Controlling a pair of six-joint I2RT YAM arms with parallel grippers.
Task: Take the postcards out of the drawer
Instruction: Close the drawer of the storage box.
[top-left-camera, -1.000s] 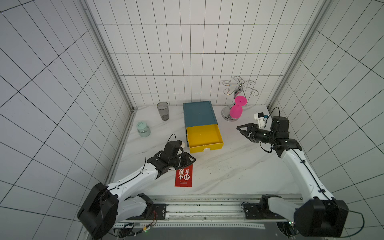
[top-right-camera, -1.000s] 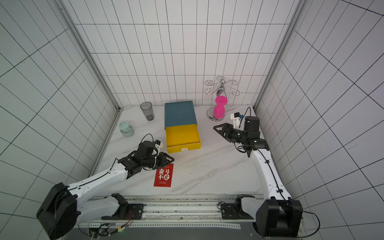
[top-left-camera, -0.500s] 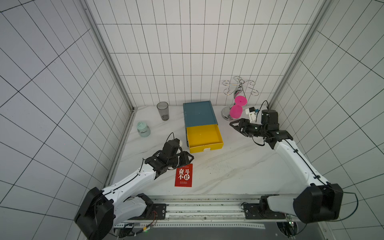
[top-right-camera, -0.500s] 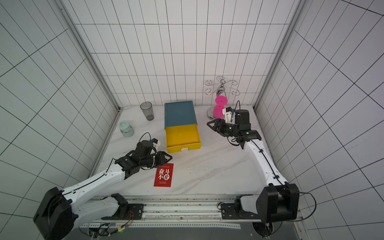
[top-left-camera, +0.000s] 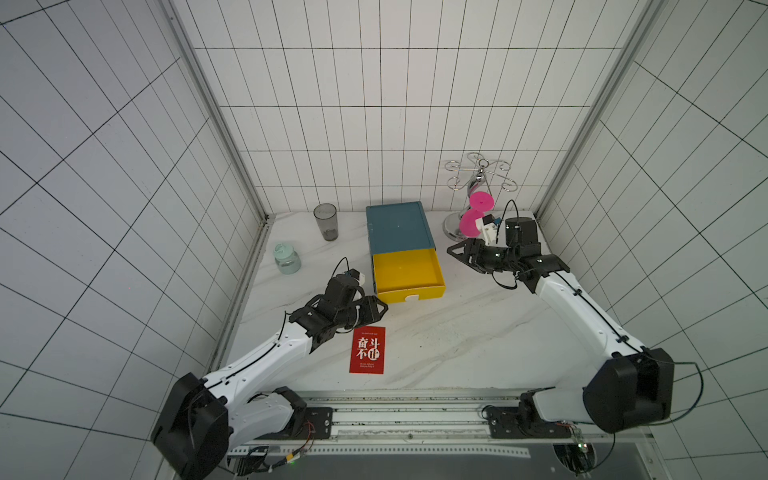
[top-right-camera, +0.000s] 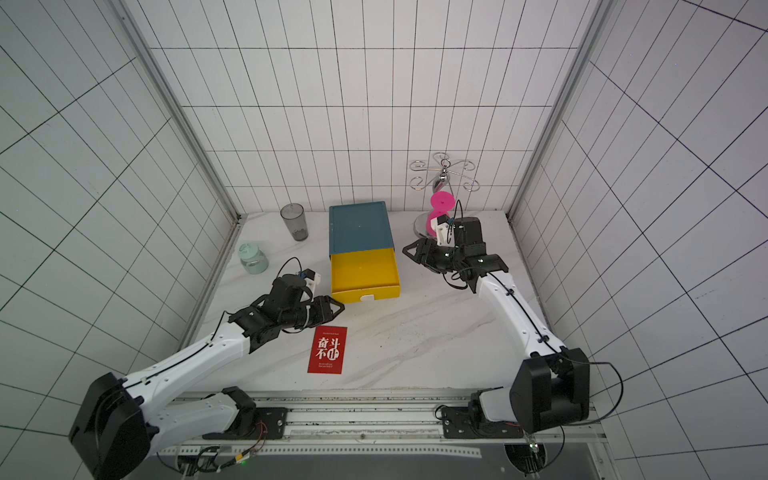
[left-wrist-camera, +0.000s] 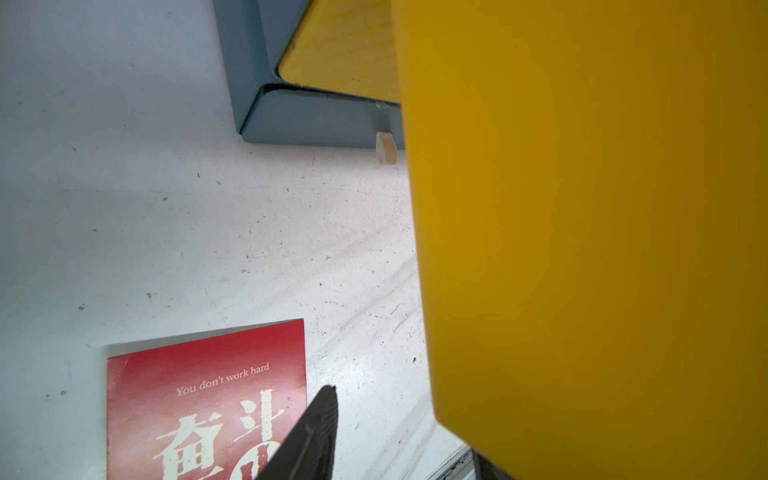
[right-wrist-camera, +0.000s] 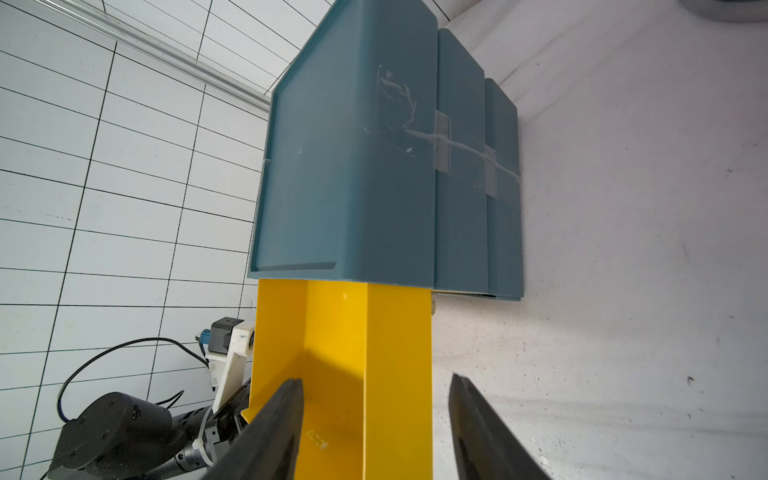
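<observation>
Right arm swung toward 9 o'clock over the last second. The right gripper (top-left-camera: 452, 251) now sits just off the 3 o'clock side of the cabinet (top-left-camera: 399, 226), level with the seam where the drawer (top-left-camera: 407, 272) comes out. The left gripper (top-left-camera: 383, 309) edged toward 12 o'clock and its jaws are wider than before. The postcard (top-left-camera: 367, 350) is unmoved.

Clock as in both top views, 12 = back wall. Near to far:

- Postcard: flat on the table (top-left-camera: 478, 332), red face up with white lettering, at 6 o'clock of the drawer and apart from it. One face shows; whether more cards lie under it, cannot tell.
- Left gripper: just past the postcard's 12 o'clock edge, beside the drawer's front corner at 7 o'clock. Jaws parted, nothing in them. In the left wrist view one finger (left-wrist-camera: 309, 436) shows over the card. The other is mostly hidden behind the yellow drawer wall, which fills half that view. Contact with the drawer: cannot tell.
- Drawer: top tier, pulled out toward 6 o'clock, with bare yellow floor showing wall to wall.
- Right gripper: jaws apart, nothing between them.
- Jar (top-left-camera: 286, 259): mint lid, at 9 o'clock of the drawer, contents unclear.
- Tumbler (top-left-camera: 326, 220): grey, at 10 o'clock of the cabinet, dark at the bottom and hard to make out.
- Wire stand (top-left-camera: 478, 178): at 2 o'clock, carrying a pink piece (top-left-camera: 481, 202) that is partly covered by the right arm.
</observation>
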